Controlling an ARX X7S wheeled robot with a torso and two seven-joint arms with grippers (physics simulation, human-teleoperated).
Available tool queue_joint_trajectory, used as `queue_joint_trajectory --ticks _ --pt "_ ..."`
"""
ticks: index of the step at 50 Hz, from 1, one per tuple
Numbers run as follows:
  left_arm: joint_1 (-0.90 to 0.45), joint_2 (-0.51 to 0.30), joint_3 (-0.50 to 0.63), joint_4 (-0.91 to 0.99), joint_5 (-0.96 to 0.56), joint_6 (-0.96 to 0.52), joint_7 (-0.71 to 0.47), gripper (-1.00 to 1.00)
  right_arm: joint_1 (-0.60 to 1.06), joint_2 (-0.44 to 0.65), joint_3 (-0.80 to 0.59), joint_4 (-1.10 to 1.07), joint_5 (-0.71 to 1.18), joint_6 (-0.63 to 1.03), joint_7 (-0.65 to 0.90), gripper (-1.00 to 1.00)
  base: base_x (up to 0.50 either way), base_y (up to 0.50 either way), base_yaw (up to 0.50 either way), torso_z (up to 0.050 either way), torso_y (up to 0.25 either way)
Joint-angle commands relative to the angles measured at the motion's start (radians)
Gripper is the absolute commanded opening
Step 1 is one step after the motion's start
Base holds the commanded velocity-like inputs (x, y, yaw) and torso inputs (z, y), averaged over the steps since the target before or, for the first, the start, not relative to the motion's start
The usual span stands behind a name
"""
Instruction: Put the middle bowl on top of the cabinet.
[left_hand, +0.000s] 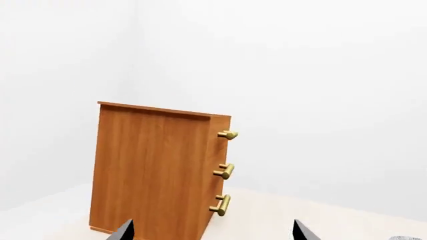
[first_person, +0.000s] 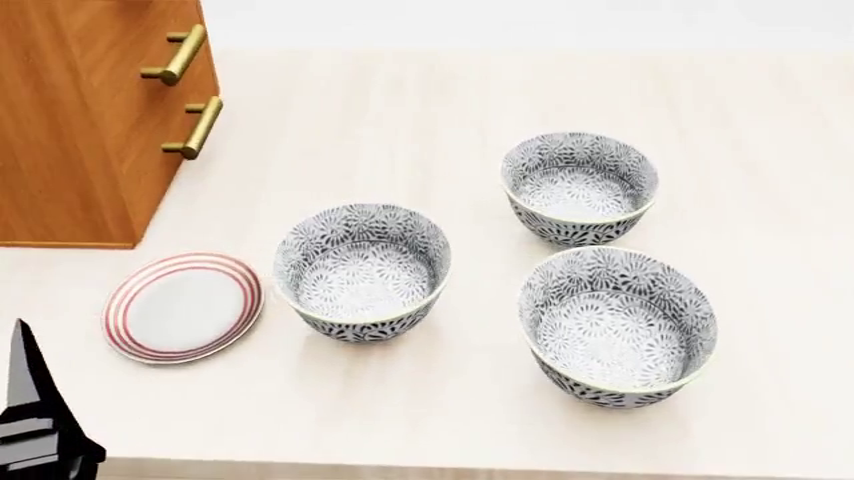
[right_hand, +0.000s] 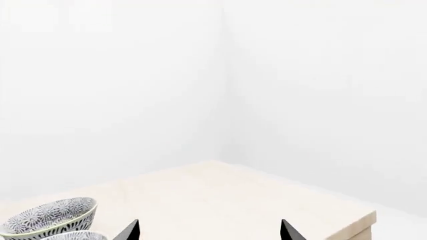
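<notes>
Left gripper (left_hand: 212, 232): jaws spread wide, nothing held; right gripper (right_hand: 209, 231) likewise. Both are well apart from the middle bowl (first_person: 618, 326), which sits upright on the pale table (first_person: 400, 120) between two matching bowls. Cabinet (first_person: 80, 120) stands at the table's far left. Walls plain white.

Cabinet (left_hand: 157, 172) with 3 handles (left_hand: 225, 171) beyond parted fingertips (left_hand: 123, 232)
</notes>
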Motion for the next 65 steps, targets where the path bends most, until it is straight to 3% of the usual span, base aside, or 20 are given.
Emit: queue_joint_trajectory --ticks 1,27,38,52,65 --pt "-0.013 0.007 -0.031 0.009 -0.001 -0.006 -0.009 1.00 -0.010 -0.012 0.045 -0.020 -0.015 -0.001 -0.003 1.00 0.00 0.00 0.00 0.000 0.000" --pt "-0.009 -0.023 -0.021 0.046 -0.053 -0.038 -0.047 1.00 -0.012 0.006 0.030 -0.028 -0.046 0.022 0.038 1.00 0.00 0.25 0.00 0.000 0.000" --pt "-0.012 -0.034 -0.018 0.036 -0.069 -0.039 -0.056 1.00 -0.015 0.007 0.036 -0.022 0.007 0.004 0.031 1.00 0.02 0.00 0.00 0.000 0.000" --pt "-0.012 -0.045 -0.010 0.036 -0.085 -0.042 -0.069 1.00 -0.025 0.014 0.032 -0.031 -0.004 0.003 0.046 1.00 0.48 -0.01 0.00 0.000 0.000" --pt "-0.013 -0.055 0.000 0.038 -0.093 -0.047 -0.082 1.00 -0.032 0.020 0.031 -0.044 -0.008 0.008 0.062 1.00 0.00 0.00 0.00 0.000 0.000"
